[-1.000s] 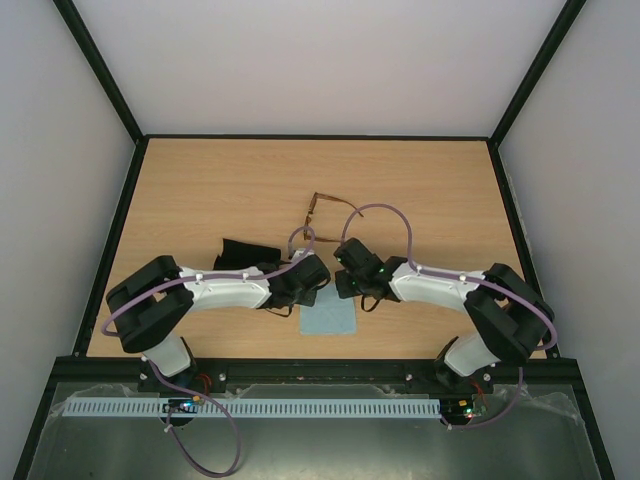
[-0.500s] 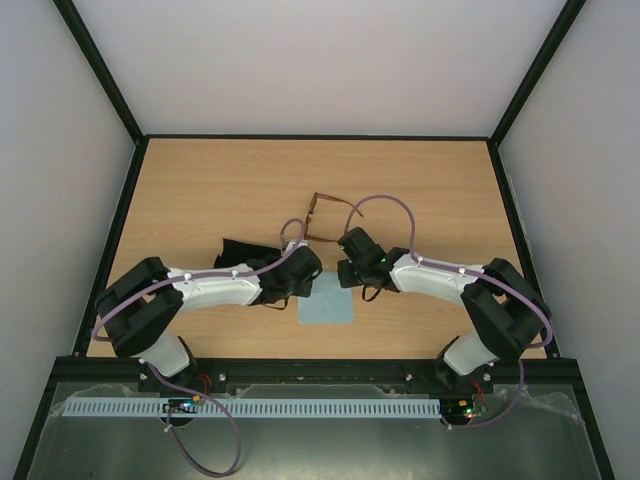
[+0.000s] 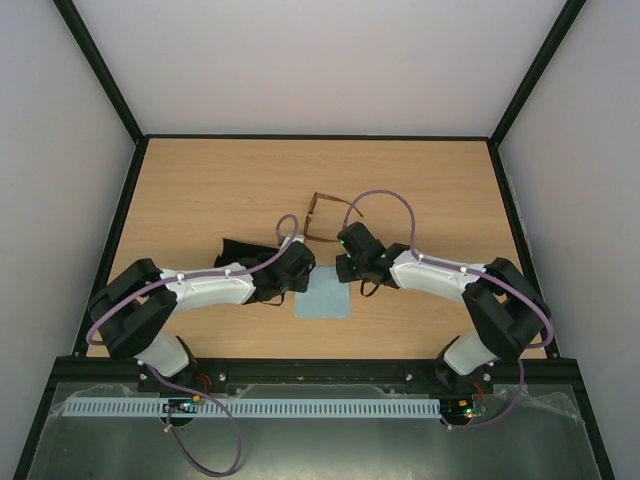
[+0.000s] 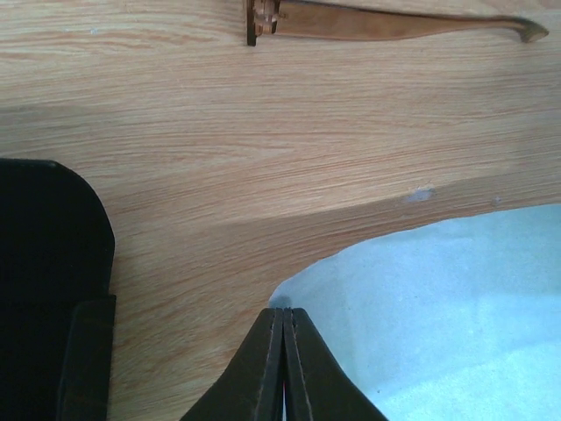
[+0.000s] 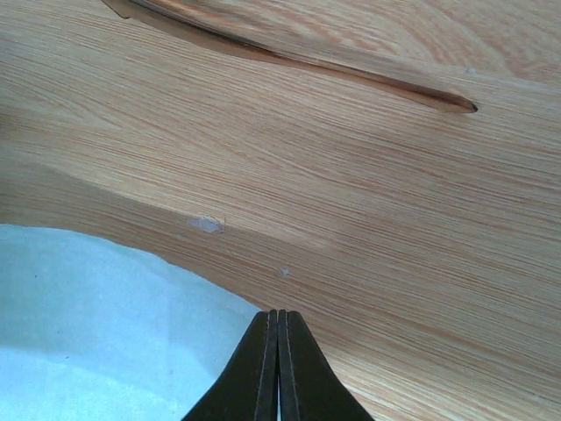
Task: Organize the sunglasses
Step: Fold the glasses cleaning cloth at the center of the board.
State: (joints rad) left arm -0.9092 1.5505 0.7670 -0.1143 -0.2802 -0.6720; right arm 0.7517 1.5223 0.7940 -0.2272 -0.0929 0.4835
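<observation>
The sunglasses (image 3: pixel 322 214), thin brown frame with slender temples, lie on the table beyond both grippers. One temple shows at the top of the left wrist view (image 4: pixel 394 24) and of the right wrist view (image 5: pixel 307 63). A light blue-grey cloth (image 3: pixel 326 302) lies flat between the arms. My left gripper (image 3: pixel 306 279) is shut on the cloth's far left corner (image 4: pixel 282 312). My right gripper (image 3: pixel 346 280) is shut on its far right corner (image 5: pixel 278 314). The cloth fills the lower right of the left wrist view (image 4: pixel 438 307) and the lower left of the right wrist view (image 5: pixel 88 333).
A black oblong case (image 3: pixel 244 252) lies just left of the left gripper and shows at the left edge of the left wrist view (image 4: pixel 44 272). The wooden table (image 3: pixel 200 190) is walled by a black frame.
Both grippers have moved away from the bases toward the sunglasses, drawing the cloth's far edge with them. The sunglasses and case have not moved.
</observation>
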